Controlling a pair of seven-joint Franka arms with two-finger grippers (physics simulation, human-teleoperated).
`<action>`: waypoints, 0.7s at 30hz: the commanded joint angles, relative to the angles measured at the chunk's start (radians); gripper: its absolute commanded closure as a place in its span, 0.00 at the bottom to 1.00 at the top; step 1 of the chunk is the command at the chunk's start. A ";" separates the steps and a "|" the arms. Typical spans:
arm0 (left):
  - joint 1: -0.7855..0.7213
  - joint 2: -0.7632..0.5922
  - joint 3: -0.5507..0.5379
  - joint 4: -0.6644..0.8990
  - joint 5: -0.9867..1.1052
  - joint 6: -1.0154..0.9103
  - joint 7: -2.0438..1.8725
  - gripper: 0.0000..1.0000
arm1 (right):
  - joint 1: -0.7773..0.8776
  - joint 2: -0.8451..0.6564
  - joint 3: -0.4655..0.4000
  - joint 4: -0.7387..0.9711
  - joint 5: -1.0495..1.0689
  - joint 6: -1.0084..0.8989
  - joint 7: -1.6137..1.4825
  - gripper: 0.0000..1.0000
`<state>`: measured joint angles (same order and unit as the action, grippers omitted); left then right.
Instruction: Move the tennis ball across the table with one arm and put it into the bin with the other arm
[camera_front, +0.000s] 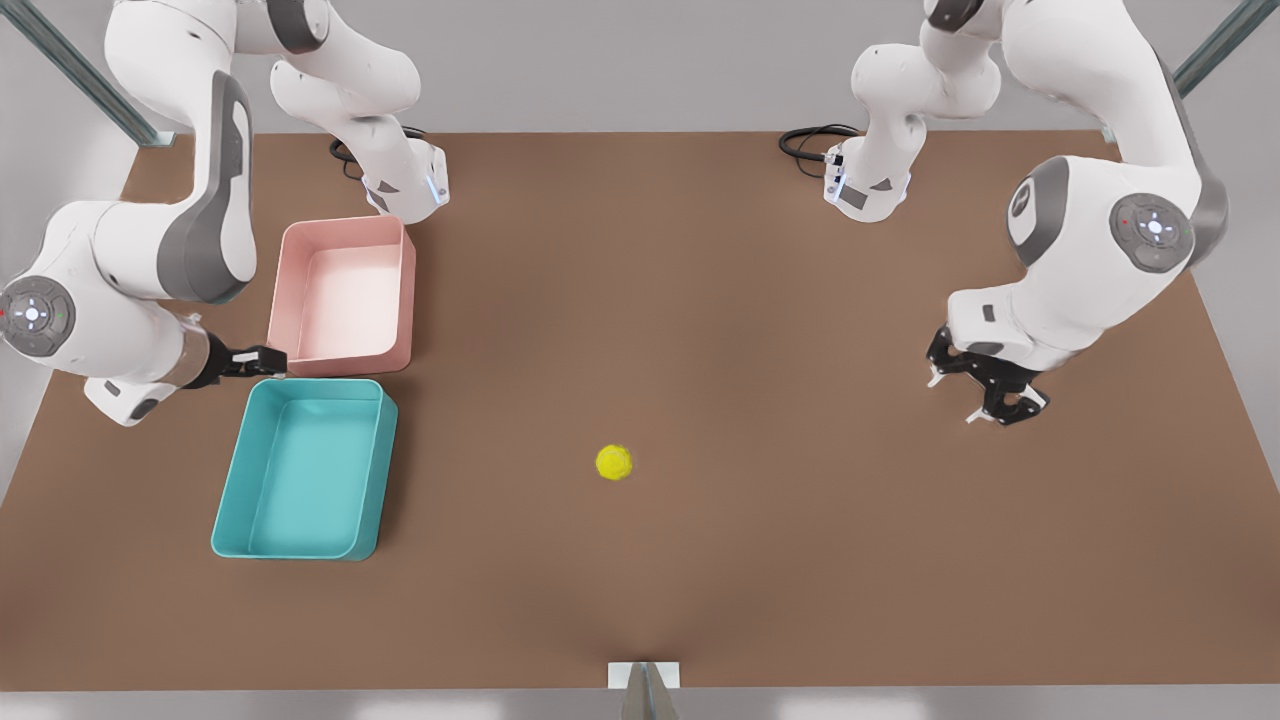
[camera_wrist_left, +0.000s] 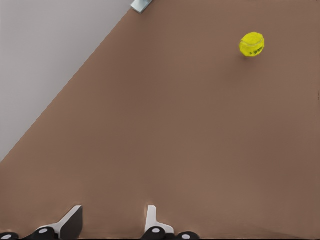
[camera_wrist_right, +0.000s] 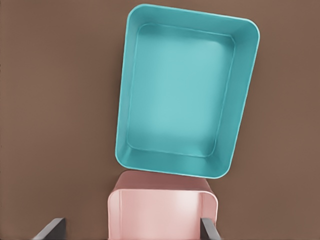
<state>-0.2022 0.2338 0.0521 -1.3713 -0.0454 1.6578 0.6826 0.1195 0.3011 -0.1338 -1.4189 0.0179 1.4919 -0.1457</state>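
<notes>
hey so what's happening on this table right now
Nothing is being held yet. The tennis ball lies alone mid-table. The left claw, open, hangs at the front view's right, looking toward the ball. The right claw, open, waits above the pink bin and teal bin, which look empty.

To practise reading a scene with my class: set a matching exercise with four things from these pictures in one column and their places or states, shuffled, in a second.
1 tennis ball
2 teal bin
3 pink bin
4 left gripper

A empty, lower of two neighbours in the front view
B open, over bare table
C empty, upper of two neighbours in the front view
D lying alone mid-table

Pairs: 1-D, 2-A, 3-C, 4-B
</notes>
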 joint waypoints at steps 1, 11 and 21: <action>0.024 -0.008 0.005 0.017 0.024 -0.319 -0.999 0.00 | 0.051 0.052 0.003 0.041 0.050 0.044 0.043 0.00; 0.049 -0.011 0.002 0.018 0.021 -0.385 -1.057 0.00 | 0.267 0.305 0.003 0.164 0.140 0.269 0.416 0.00; 0.050 -0.011 0.003 0.044 0.024 -0.432 -1.051 0.00 | 0.322 0.472 0.003 0.163 0.209 0.597 0.630 0.00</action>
<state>-0.1515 0.2238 0.0548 -1.3287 -0.0230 1.2525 -0.0474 0.4400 0.7711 -0.1302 -1.2525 0.2183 1.9567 0.1890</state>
